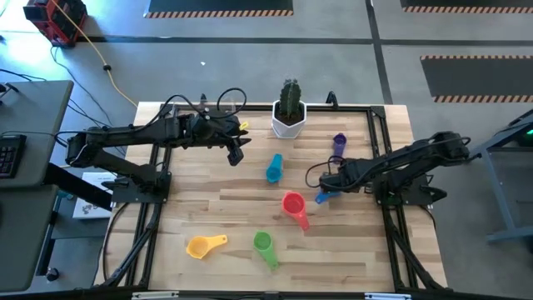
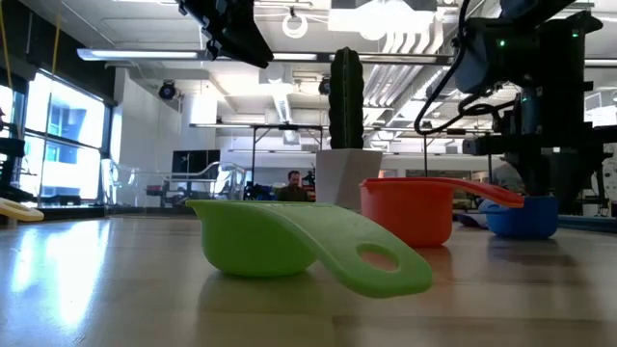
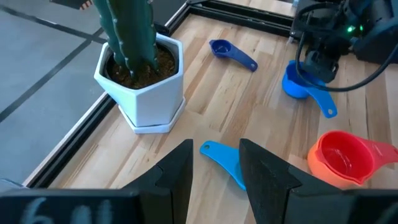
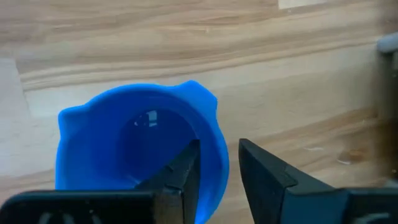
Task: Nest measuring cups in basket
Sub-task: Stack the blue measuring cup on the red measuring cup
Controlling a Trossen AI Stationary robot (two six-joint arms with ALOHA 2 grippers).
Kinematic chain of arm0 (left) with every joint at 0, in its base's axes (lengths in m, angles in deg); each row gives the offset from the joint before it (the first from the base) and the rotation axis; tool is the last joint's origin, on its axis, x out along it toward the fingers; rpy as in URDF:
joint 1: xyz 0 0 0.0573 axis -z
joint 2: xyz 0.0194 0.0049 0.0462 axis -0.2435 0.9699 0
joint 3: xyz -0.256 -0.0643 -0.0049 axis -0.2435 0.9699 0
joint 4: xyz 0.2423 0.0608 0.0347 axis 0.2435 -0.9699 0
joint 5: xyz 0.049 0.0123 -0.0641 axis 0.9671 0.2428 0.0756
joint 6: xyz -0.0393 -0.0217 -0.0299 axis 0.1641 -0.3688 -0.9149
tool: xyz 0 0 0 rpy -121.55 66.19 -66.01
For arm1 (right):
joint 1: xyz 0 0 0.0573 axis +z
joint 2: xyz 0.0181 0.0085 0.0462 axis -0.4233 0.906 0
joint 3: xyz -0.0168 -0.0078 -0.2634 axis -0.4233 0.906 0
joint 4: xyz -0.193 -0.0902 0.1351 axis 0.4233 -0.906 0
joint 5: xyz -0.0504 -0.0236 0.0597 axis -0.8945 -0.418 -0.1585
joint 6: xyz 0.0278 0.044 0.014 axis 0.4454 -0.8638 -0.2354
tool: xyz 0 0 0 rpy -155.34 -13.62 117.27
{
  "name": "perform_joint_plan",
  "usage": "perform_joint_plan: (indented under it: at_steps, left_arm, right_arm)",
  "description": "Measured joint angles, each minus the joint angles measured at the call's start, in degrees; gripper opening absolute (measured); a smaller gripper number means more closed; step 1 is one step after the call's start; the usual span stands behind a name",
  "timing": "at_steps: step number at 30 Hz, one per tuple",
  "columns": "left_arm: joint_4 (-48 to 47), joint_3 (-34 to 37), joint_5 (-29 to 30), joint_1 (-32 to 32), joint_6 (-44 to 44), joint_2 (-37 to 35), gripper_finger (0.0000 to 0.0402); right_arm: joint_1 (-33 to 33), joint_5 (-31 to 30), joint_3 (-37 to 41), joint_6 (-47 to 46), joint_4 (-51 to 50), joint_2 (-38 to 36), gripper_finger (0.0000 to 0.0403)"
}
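Seven cups lie scattered on the table. In the high view I see light blue [image 1: 274, 169], red [image 1: 293, 206], purple [image 1: 339, 143], green [image 1: 264, 246], orange [image 1: 204, 246], a small yellow one [image 1: 243, 125] by my left arm, and dark blue [image 1: 323, 197]. My right gripper [image 4: 217, 177] is open, low over the dark blue cup [image 4: 140, 143]. One finger stands over its bowl and one outside its rim, and the cup rests on the table [image 2: 521, 217]. My left gripper [image 3: 214, 168] is open, raised to the left of the light blue cup [image 3: 224, 160]. The basket is out of view.
A white pot with a cactus [image 1: 289, 112] stands at the table's far edge, between the arms. A black frame [image 1: 379, 137] borders the wooden top. The orange cup [image 2: 410, 212] and green cup [image 2: 299, 246] lie close to the near edge.
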Motion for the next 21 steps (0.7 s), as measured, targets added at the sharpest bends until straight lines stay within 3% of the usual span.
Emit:
perform_joint_plan:
  at_steps: [7,14,21]
  left_arm:
    - [-0.01,-0.02,-0.01,0.00,-0.02,0.00,0.0122]
    - [-0.07,-0.01,-0.02,0.00,-0.04,0.00,0.0122]
    - [-0.90,-0.02,-1.53,0.00,-0.08,0.00,0.0122]
  right_arm:
    - [0.00,-0.87,-0.01,0.53,0.72,0.93,0.0010]
    - [0.15,-1.86,-0.43,1.61,0.59,-0.05,0.0005]
    - [0.15,-5.78,-7.67,9.17,-2.55,-0.90,0.0002]
